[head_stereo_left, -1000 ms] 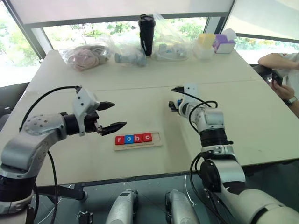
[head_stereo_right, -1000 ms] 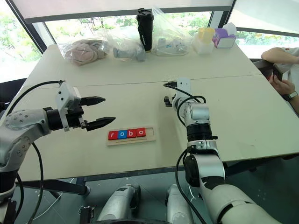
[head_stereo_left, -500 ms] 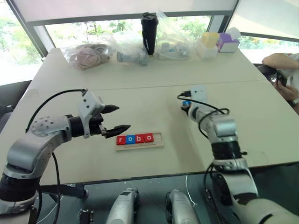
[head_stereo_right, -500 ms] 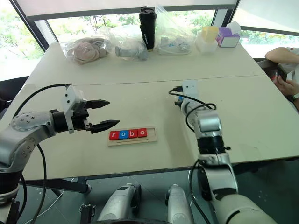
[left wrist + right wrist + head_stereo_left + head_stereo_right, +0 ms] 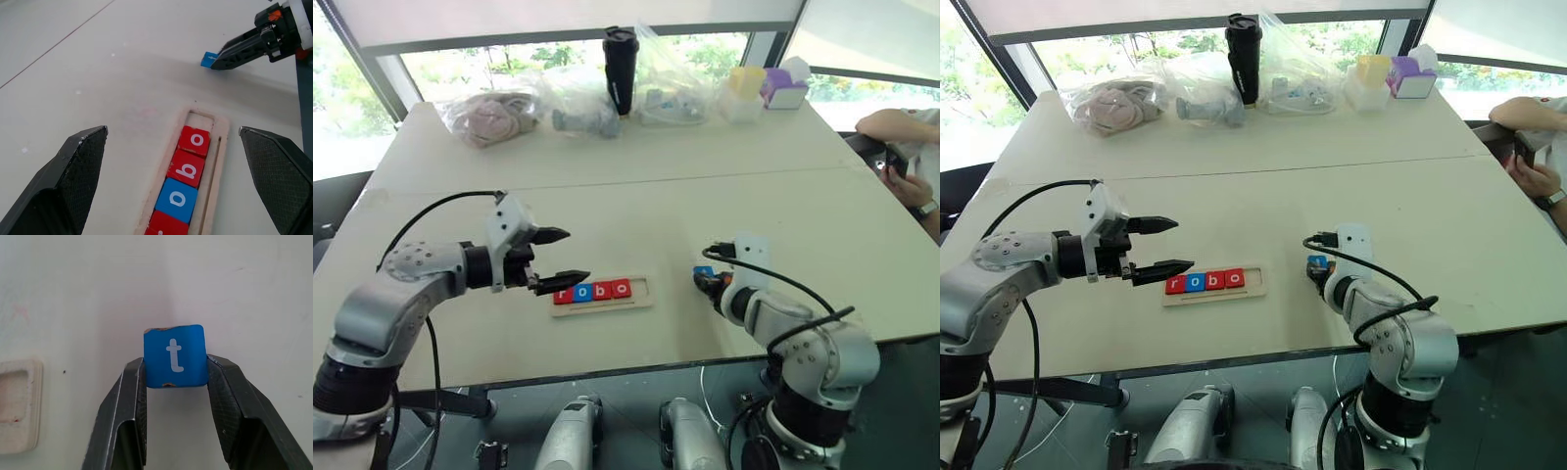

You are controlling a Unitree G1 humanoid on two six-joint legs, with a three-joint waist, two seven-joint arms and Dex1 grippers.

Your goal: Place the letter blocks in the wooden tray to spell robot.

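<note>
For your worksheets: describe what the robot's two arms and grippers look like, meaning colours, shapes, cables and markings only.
Both arms are rounded silver-grey metal segments with black joint rings. A loose black cable loops along each arm to a white block at the wrist. The left gripper has two black tapered fingers with a fine cross-hatched texture inside. The right gripper has matching black fingers, with an orange spot near its base.

Pale matt wooden tray [image 5: 644, 292], glossy painted letter blocks [image 5: 593, 291]
</note>
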